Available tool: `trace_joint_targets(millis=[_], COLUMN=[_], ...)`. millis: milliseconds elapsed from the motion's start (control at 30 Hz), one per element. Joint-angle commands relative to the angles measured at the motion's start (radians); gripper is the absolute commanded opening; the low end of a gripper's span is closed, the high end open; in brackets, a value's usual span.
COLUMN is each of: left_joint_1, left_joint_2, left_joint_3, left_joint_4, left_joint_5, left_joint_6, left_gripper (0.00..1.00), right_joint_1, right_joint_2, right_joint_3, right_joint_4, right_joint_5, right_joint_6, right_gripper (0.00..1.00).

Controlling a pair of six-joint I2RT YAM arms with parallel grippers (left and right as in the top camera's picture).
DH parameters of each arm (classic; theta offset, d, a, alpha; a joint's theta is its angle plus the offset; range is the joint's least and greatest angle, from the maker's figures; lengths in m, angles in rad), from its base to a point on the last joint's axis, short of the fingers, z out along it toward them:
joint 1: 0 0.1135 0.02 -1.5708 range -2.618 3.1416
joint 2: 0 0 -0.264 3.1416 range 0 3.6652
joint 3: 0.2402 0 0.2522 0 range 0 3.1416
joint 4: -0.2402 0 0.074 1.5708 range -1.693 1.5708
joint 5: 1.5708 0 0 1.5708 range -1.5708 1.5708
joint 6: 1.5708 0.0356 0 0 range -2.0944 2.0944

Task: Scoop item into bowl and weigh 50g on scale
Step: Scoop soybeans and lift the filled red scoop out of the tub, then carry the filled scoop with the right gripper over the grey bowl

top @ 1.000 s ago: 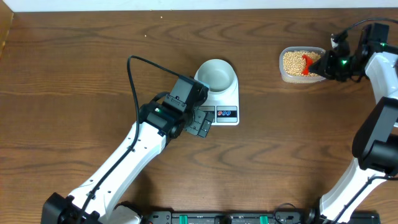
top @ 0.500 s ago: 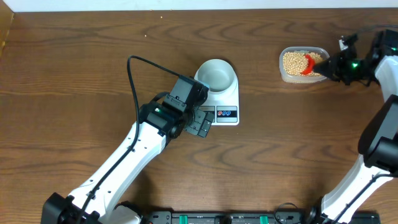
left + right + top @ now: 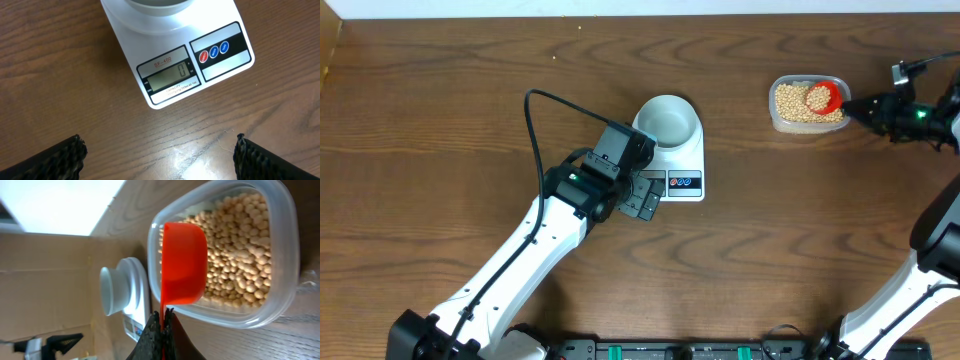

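Tan-yellow beans fill a clear plastic tub at the back right. My right gripper is shut on the thin handle of a red scoop, whose cup hangs over the beans inside the tub. The white bowl stands on the white scale, and I see nothing in it. The display reads 0. My left gripper hovers open just in front of the scale, with only bare wood between its fingers.
The scale's round buttons face my left gripper. A black cable loops over the left arm. The wooden table runs wide to the left and between scale and tub. A light wall borders the far edge.
The right arm has drawn back to the right and the scoop has turned, its cup now showing round over the beans. The left arm has not moved.
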Motion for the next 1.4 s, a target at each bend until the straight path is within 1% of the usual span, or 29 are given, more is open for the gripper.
trace_joint_targets(millis=[0, 67, 200, 400, 500, 733, 933, 1100, 1167, 1367], left_joint_1=[0.003, 0.003, 0.003, 0.003, 0.003, 0.003, 0.003, 0.003, 0.003, 0.003], left_joint_2=[0.008, 0.008, 0.008, 0.008, 0.008, 0.008, 0.008, 0.008, 0.008, 0.008], left_joint_3=[-0.006, -0.006, -0.006, -0.006, -0.006, -0.006, -0.006, -0.006, -0.006, -0.006], left_joint_4=[-0.003, -0.003, -0.003, -0.003, -0.003, -0.003, -0.003, -0.003, -0.003, -0.003], left_joint_5=[-0.003, -0.003, -0.003, -0.003, -0.003, -0.003, -0.003, -0.003, -0.003, -0.003], left_joint_6=[-0.005, -0.005, -0.005, -0.005, -0.005, -0.005, -0.005, -0.005, -0.005, -0.005], left_gripper=[0.96, 0.96, 0.96, 0.96, 0.96, 0.96, 0.96, 0.96, 0.96, 0.96], right_joint_1=[-0.021, -0.020, 0.000, 0.071, 0.139, 0.308, 0.448, 0.531, 0.557, 0.633], right_joint_2=[0.008, 0.008, 0.008, 0.008, 0.008, 0.008, 0.008, 0.003, -0.004, -0.072], right_joint_3=[0.000, 0.000, 0.000, 0.000, 0.000, 0.000, 0.000, 0.000, 0.000, 0.000], right_joint_4=[-0.006, -0.024, -0.023, -0.024, -0.024, -0.004, 0.144, 0.259, 0.281, 0.286], right_joint_5=[-0.113, -0.221, -0.327, -0.412, -0.414, -0.335, -0.214, -0.143, -0.112, 0.082], right_joint_6=[-0.048, -0.088, -0.089, -0.088, -0.076, -0.037, 0.172, 0.298, 0.306, 0.306], right_gripper=[0.01, 0.01, 0.01, 0.01, 0.01, 0.01, 0.02, 0.02, 0.02, 0.02])
